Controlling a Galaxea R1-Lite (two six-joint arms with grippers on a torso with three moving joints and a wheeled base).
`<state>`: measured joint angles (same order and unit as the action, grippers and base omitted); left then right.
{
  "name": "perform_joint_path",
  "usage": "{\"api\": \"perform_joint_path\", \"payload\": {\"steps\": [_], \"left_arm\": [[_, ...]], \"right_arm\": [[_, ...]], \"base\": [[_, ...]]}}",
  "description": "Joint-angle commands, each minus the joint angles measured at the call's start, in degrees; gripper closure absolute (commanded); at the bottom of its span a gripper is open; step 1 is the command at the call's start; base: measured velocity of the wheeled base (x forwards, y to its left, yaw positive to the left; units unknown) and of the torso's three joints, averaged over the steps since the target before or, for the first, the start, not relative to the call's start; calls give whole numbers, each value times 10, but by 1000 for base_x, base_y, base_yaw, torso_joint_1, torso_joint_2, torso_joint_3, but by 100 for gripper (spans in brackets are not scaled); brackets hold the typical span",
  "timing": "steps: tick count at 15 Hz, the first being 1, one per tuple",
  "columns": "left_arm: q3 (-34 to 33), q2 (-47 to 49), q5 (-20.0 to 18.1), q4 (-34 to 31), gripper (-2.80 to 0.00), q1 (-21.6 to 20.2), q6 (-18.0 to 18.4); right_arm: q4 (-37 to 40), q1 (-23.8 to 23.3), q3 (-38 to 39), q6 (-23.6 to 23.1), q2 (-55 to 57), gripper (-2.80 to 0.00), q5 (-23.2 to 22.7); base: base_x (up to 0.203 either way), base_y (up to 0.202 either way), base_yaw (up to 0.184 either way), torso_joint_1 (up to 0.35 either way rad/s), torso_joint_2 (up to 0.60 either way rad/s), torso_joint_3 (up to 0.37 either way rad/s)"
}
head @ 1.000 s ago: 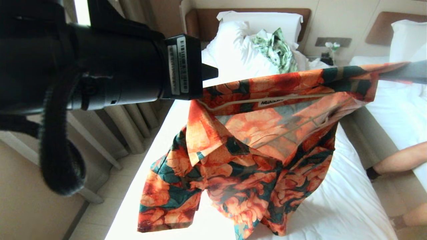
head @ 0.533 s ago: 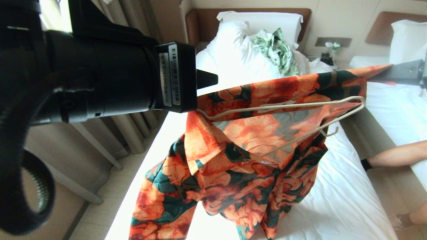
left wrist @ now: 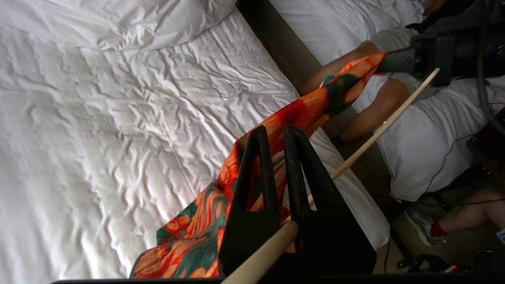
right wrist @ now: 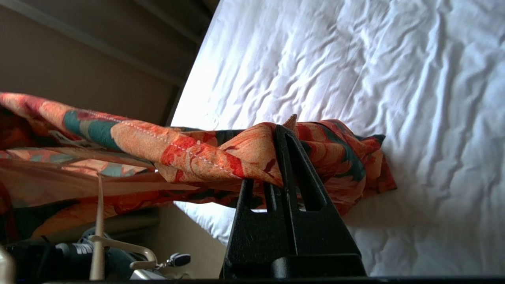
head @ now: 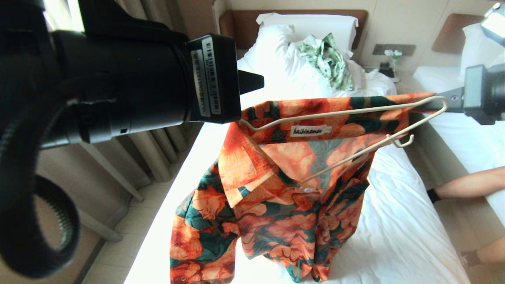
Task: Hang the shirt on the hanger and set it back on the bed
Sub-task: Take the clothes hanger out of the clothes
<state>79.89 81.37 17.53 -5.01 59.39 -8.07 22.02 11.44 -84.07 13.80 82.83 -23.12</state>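
The flowered orange-and-green shirt (head: 284, 205) hangs in the air above the bed (head: 394, 236), its collar edge stretched between my two grippers. The cream wire hanger (head: 339, 113) lies across the collar near the white neck label, and its right shoulder and small hook stand clear of the cloth. My left gripper (head: 250, 83) is shut on the hanger's neck, with shirt cloth (left wrist: 307, 110) bunched at its fingers. On the right, my right gripper (head: 430, 105) is shut on the shirt's upper edge (right wrist: 197, 150). The hanger's wire (right wrist: 97, 221) shows below that cloth.
A green-and-white garment (head: 327, 59) lies on the duvet near the pillow and brown headboard. A second bed (head: 465, 146) stands on the right, and a person's leg (head: 469, 189) is in the gap between the beds. Curtains (head: 158, 150) hang on the left.
My right gripper has come down and inward with the shirt's edge. The hanger's right shoulder and hook, earlier under the cloth, now stick out past it, and the neck label shows.
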Motion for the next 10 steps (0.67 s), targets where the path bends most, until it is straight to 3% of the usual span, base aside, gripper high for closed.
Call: {"api": "perform_joint_path", "payload": {"steps": [1, 3, 6, 10], "left_arm": [[12, 10, 0, 2, 0, -2, -2], [25, 17, -4, 2, 0, -18, -8], [30, 33, -14, 3, 0, -46, -12], [32, 58, -15, 34, 0, -71, -12]], "right_arm": [[-26, 25, 37, -1, 21, -280, -1], [-94, 34, 57, 13, 42, -280, -1], [-92, 17, 58, 13, 40, -280, 0], [-64, 6, 118, -10, 8, -280, 0]], "base": [[0, 0, 0, 0, 0, 0], [0, 0, 0, 0, 0, 0], [0, 0, 0, 0, 0, 0], [0, 0, 0, 0, 0, 0]]}}
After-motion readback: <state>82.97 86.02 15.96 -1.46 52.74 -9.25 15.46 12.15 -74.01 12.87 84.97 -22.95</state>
